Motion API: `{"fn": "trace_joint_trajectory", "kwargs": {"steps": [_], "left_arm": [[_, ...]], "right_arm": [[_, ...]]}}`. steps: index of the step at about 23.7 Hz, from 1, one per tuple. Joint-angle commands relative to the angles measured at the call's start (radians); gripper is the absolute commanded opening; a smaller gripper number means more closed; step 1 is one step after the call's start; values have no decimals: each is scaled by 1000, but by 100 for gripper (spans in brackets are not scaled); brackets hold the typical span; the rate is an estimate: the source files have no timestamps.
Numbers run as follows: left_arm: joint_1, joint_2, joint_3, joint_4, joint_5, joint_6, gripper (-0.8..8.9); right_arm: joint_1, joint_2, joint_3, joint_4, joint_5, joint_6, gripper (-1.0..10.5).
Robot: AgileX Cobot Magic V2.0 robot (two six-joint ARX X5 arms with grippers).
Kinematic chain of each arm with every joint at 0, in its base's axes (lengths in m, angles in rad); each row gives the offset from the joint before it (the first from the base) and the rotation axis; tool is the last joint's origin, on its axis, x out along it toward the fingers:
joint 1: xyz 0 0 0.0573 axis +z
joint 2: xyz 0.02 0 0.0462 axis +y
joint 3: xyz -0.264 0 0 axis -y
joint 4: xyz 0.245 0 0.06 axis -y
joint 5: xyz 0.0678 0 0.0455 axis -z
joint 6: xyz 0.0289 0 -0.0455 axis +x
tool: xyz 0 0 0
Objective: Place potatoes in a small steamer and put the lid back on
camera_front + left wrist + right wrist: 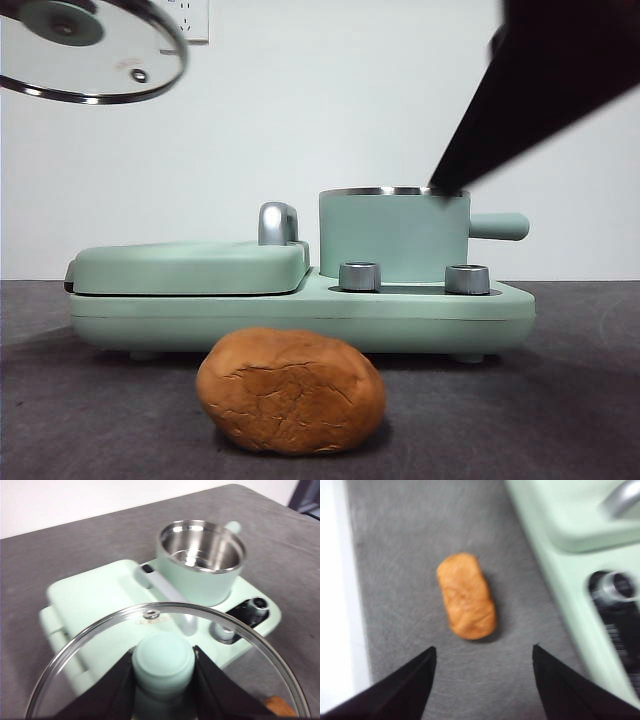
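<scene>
Left claw (163, 680) is clamped on the lid (165, 650) knob, holding it up off the small steamer (200, 560). Right claw (484, 680) hangs wide open and empty above the potato (466, 596) near the worktop's front edge, so I reckon the next move is dropping down to grab it.

I see the potato (291, 391) on the table (560, 420), in front of the cooker base (300, 310). Steamer (393, 236) sits on the base's right part, griddle cover (190, 267) on its left. Lid (92, 50) is in the air, high left, in my left gripper (163, 667).

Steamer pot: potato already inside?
No. The left wrist view shows the steamer holding nothing but bare steel, and the potato lies on the table.
</scene>
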Motion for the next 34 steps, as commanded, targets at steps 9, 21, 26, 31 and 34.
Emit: {"fn": "trace_joint_trajectory", "kwargs": {"steps": [9,21,26,31,34], "left_arm": [[26,-27,13,28,0,-6,15],[26,-27,13,28,0,-7,15],[26,-27,13,29,1,-7,15],[26,-27,13,29,1,-7,15],[26,-27,13,29,1,-7,15]], "right_arm": [[77,283,14,166,12,58,421],[81,416,14,307,1,115,382],[86,465,14,315,-16,134,355],[88,467,14,317,-20,161,192],[88,438,33,259,-36,213,192]]}}
